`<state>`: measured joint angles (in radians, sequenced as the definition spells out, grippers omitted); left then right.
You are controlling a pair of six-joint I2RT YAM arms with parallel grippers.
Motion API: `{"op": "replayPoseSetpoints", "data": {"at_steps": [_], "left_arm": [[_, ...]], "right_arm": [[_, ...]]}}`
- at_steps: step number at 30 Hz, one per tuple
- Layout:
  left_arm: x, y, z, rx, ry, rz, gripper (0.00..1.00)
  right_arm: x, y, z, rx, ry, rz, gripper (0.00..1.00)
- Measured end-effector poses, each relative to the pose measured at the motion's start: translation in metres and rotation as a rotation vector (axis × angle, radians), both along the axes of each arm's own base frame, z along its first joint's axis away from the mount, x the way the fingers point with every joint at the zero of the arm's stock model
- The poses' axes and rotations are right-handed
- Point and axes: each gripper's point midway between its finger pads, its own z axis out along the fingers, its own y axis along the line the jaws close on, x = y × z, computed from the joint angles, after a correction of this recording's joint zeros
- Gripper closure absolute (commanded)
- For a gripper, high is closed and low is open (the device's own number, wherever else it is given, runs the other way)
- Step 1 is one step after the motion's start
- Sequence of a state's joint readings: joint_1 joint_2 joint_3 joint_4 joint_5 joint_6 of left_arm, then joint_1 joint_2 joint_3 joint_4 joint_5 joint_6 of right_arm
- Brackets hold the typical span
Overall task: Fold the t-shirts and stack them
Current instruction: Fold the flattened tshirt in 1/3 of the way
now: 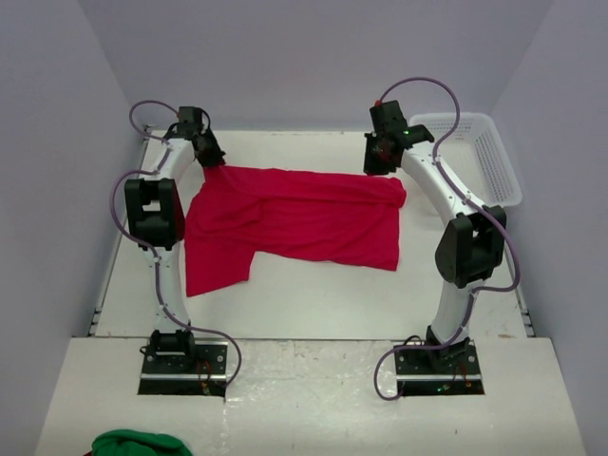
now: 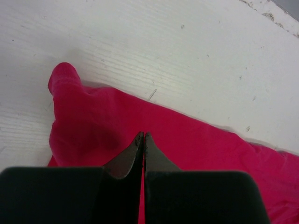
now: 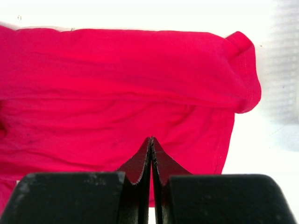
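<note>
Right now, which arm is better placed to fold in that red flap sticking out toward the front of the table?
Likely left. The flap of the t-shirt lies on that side, beside the left arm; the right arm's shut jaws sit at the far-right corner by the basket.

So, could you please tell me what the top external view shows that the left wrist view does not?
Only the top view: the left arm and right arm, the white mesh basket far right, a green cloth at the near edge, the whole red t-shirt. Only the left wrist: the left gripper shut over the shirt, a rolled corner beyond it. Both: the t-shirt on the table.
</note>
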<state>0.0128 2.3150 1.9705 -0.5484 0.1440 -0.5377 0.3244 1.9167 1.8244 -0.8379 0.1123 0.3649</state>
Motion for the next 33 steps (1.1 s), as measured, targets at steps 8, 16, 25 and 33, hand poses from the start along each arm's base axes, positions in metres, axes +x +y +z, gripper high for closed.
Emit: {"op": "replayPoseSetpoints", "data": {"at_steps": [8,16,25,33], "left_arm": [[-0.015,0.010,-0.021,0.022,0.061,0.027,1.00],[-0.042,0.039,-0.044,0.045,0.138,0.101,1.00],[-0.039,0.049,-0.042,0.007,0.119,0.109,1.00],[-0.062,0.038,0.013,-0.015,-0.039,0.061,0.90]], "right_arm": [[0.000,0.001,0.000,0.001,0.001,0.001,1.00],[-0.001,0.002,0.000,0.008,0.004,0.007,1.00],[-0.017,0.016,-0.023,0.007,0.061,0.041,0.68],[-0.041,0.038,-0.035,-0.012,0.094,0.104,0.62]]}}
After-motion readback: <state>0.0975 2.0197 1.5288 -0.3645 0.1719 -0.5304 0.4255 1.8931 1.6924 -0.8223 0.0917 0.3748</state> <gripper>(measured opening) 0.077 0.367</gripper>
